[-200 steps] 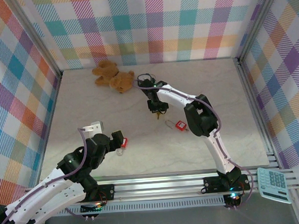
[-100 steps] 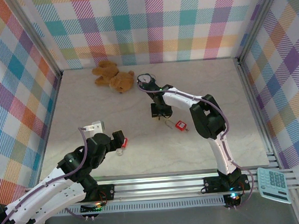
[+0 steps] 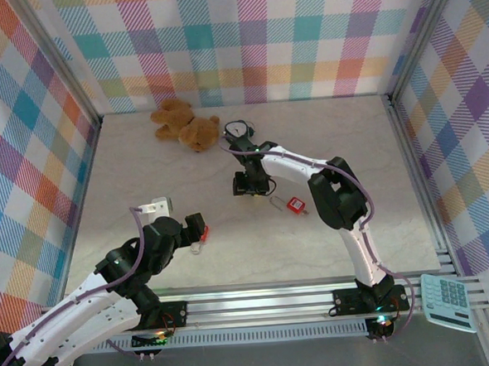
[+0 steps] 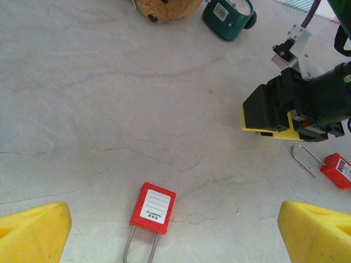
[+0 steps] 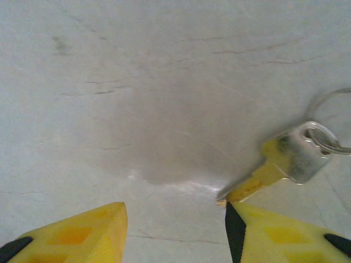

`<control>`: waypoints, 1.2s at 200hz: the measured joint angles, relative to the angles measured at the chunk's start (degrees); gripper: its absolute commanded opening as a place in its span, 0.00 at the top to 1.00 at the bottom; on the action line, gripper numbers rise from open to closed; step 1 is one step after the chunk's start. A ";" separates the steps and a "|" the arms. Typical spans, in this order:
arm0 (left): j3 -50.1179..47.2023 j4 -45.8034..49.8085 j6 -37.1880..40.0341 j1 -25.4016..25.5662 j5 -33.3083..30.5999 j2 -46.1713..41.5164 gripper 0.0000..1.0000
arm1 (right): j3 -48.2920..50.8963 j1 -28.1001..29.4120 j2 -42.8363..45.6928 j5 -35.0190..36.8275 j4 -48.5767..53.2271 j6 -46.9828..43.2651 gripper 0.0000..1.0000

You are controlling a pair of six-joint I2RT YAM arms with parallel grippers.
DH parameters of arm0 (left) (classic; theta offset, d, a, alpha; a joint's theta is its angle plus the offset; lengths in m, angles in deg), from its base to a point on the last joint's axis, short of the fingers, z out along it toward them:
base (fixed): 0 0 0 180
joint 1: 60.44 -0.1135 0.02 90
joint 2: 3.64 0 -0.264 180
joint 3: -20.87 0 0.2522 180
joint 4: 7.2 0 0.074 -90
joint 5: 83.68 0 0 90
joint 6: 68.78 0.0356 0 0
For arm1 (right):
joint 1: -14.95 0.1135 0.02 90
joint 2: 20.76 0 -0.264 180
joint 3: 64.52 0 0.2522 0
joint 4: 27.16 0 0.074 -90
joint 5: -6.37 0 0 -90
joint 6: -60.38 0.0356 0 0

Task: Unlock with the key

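Item one: my right claw (image 5: pixel 175 233) is hovering low over the pale marbled table top (image 5: pixel 164 82), its yellow-tipped fingers (image 5: pixel 82 230) standing spread apart with bare table lying between them. Item two: the slim silvery metal key (image 5: pixel 282 161) is lying flat on that table top, outside the gap. Its blade tip is meeting the tip of the finger on the right of my wrist view, and its rounded head is pointing away up and to the right, with a thin wire ring (image 5: pixel 330 137) passing through it. Item three: a small red padlock with a silver shackle (image 3: pixel 295 205) is lying just to the right of this claw when seen from above, apart from it, with its shackle pointing toward the claw. Item four: my left claw (image 4: pixel 175 238) is waiting nearer the front left, its fingers held wide apart and gripping nothing. Item five: a red plastic padlock with a white label (image 4: pixel 153 205) is lying flat on the table below and beyond those fingers, touching neither, its shackle pointing back toward my wrist. Sundries: a brown plush teddy bear (image 3: pixel 183 124) and a dark green round dial gauge (image 3: pixel 238 129) are resting near the back edge, and a pale calculator (image 3: pixel 447 302) is sitting on the front rail at far right.
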 measured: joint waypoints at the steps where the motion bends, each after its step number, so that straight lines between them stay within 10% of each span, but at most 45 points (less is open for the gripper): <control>1: 0.00 0.00 0.02 -0.02 0.00 0.00 0.04 | -0.09 0.00 0.00 -0.04 -0.02 -0.04 0.51; 108: 0.26 -0.09 0.00 -0.02 3.50 1.31 0.07 | -3.63 -12.79 5.49 -3.91 1.62 -14.08 0.64; 240: 0.76 -0.26 -0.20 -0.02 7.50 4.68 0.08 | -0.74 -13.07 -1.55 -10.23 0.48 -17.84 0.60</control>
